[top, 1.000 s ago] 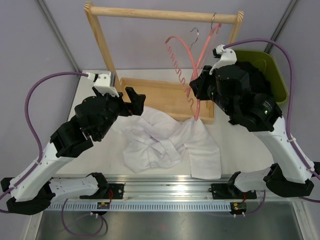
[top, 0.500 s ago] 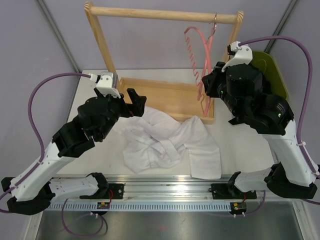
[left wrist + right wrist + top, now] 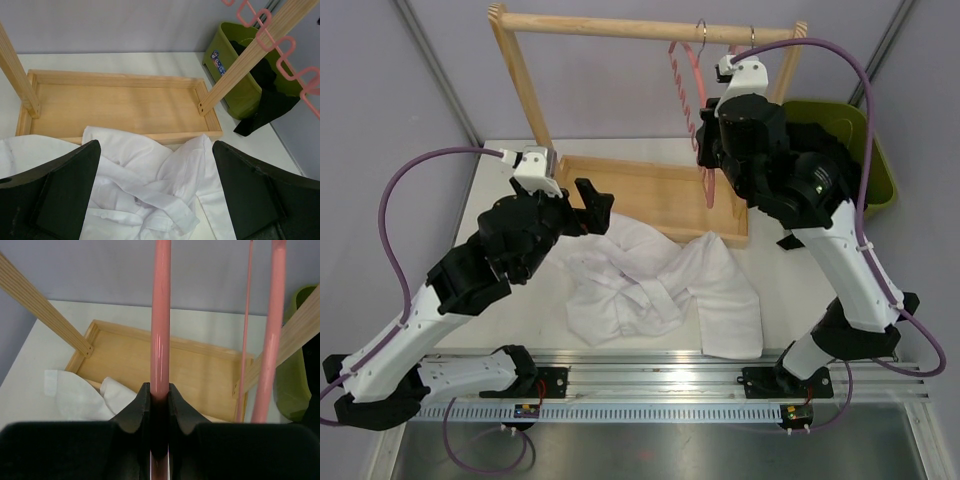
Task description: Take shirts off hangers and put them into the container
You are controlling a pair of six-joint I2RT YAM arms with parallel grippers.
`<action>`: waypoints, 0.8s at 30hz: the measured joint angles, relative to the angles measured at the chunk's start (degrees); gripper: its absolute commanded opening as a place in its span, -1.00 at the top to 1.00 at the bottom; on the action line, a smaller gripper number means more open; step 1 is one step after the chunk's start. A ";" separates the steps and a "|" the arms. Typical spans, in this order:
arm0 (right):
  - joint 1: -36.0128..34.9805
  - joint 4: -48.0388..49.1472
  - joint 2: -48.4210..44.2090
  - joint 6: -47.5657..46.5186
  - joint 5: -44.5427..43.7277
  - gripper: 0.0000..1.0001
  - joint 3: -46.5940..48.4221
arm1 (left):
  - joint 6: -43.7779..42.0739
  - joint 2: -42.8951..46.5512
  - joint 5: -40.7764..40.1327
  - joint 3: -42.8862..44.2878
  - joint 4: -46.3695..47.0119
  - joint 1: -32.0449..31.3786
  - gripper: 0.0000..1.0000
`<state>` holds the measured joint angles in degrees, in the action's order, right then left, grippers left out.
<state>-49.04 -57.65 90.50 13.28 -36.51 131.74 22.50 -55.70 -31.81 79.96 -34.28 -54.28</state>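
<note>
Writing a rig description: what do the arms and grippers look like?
Left arm and right arm: black joint housings, white links. A purple cable runs to a white wrist block on each. Left gripper and right gripper: two matte black fingers.

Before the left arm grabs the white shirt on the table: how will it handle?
Probably floppy: the white shirt lies crumpled in folds on the table, so a pinch would likely lift one layer while the rest drapes. Likely light, as the fabric looks thin. Pushing would probably bunch it against the wooden tray rather than slide it.
</note>
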 measured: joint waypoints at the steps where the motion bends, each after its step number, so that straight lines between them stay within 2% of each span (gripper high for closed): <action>1: 0.00 0.04 0.59 -0.44 -0.09 1.00 0.11 | 0.02 0.17 0.00 -0.15 0.09 0.00 -0.98; 11: 0.61 5.33 5.68 -5.60 -3.41 1.00 1.73 | 0.02 2.38 -0.02 -1.38 0.17 0.00 -0.98; 18: 3.76 5.79 8.68 -5.97 -2.58 1.00 4.55 | 0.13 3.39 0.02 -2.27 0.11 0.00 -0.98; 24: 8.15 5.38 9.64 -4.02 -0.87 1.00 2.16 | 0.59 4.02 0.07 -2.75 -0.09 0.00 -0.98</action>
<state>-40.88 -52.27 100.14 9.26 -37.39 133.91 23.09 -51.68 -31.75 77.21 -34.37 -54.28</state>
